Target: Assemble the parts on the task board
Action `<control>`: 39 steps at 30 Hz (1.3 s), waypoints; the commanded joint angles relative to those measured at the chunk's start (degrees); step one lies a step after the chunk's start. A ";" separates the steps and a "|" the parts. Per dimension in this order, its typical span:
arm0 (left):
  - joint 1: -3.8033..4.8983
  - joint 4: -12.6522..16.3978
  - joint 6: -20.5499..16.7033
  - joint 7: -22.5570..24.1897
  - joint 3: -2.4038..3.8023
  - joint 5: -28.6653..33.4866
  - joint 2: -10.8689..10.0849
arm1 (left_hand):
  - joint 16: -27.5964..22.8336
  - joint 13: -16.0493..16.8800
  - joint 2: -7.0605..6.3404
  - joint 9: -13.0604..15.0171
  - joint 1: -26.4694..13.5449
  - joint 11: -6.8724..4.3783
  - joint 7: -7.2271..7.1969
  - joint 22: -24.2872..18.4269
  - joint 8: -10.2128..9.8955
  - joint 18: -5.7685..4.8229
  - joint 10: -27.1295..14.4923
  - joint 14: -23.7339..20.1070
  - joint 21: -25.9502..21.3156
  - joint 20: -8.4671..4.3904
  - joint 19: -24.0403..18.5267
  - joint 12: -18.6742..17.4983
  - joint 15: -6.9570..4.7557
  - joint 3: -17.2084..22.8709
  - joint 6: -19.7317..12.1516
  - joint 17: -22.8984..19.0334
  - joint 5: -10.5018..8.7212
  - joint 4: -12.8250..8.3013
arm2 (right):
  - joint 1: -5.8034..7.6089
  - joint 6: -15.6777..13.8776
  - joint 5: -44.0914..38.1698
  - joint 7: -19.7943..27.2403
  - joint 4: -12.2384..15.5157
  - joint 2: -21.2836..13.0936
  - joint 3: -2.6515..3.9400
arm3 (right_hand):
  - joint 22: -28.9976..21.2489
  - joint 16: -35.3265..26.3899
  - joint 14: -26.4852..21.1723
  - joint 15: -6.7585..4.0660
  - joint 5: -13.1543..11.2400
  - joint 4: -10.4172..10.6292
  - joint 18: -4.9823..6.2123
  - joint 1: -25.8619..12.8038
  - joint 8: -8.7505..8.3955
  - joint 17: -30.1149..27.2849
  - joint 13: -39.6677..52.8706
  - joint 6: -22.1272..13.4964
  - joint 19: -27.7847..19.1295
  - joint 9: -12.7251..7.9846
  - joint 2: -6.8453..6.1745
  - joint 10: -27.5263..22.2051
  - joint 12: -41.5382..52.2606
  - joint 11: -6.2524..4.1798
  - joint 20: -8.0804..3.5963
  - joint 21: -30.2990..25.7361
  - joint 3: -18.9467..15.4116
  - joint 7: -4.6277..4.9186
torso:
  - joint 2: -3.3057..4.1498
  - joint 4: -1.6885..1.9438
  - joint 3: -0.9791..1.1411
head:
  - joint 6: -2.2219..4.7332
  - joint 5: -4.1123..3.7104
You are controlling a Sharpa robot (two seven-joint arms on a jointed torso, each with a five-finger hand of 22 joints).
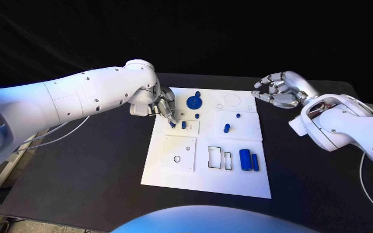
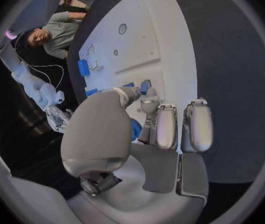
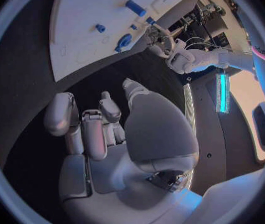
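Note:
The white task board (image 1: 175, 165) lies in the middle of the table. My left hand (image 1: 161, 103) reaches over its upper left corner, and its thumb and a finger pinch a small blue part (image 1: 172, 124) standing on a small square plate. A second small blue part (image 1: 183, 125) stands just beside it. In the left wrist view the fingertips (image 2: 149, 102) meet at the small blue part (image 2: 144, 87). A round blue disc (image 1: 193, 102), a blue peg (image 1: 227, 128) and two blue cylinders (image 1: 246, 159) rest on the board. My right hand (image 1: 278, 91) hovers off the board's upper right corner, fingers curled in on nothing.
White cutout plates (image 1: 178, 152) with holes and slots (image 1: 220, 158) cover the board's lower half. Black table (image 1: 93, 173) surrounds the board on every side. A cable (image 1: 66, 130) trails under my left arm.

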 commanded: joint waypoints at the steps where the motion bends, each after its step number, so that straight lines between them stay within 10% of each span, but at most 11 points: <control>1: 0.01 -0.13 2.21 -0.21 0.01 -0.20 0.24 | -0.08 -0.05 0.30 0.08 -0.45 -0.06 -0.05 1.27 0.15 -0.12 0.23 2.26 0.36 0.05 0.25 -0.03 0.23 11.50 0.54 2.28 0.19 -11.47 | -0.03 0.09 -0.37 0.41 0.06 0.06 0.01 | -0.03 -0.26 2.70 -0.21 0.17 0.06 0.81 0.26 0.32 0.99 0.01 -0.38 -0.05 0.08 0.09 -0.19 -0.02 0.05 -0.14 -0.21 -0.09 -0.09 | -0.03 -0.01 -0.02 | -0.03 0.06; 39: 0.01 -1.27 3.50 -0.38 -0.27 -0.62 1.25 | -0.08 -0.02 0.31 0.15 -0.56 -0.06 -0.05 1.36 0.10 -0.14 0.22 2.26 0.41 0.04 0.30 -0.02 0.22 11.66 0.51 2.28 0.15 -11.54 | -0.03 0.08 -0.37 0.41 0.12 0.07 0.01 | -0.05 -0.33 2.71 -0.23 0.17 0.07 0.82 0.39 0.43 0.96 -0.08 -0.43 0.02 0.11 0.17 -0.23 -0.04 0.04 -0.16 -0.36 -0.29 -0.10 | -0.02 -0.02 -0.02 | -0.27 -0.02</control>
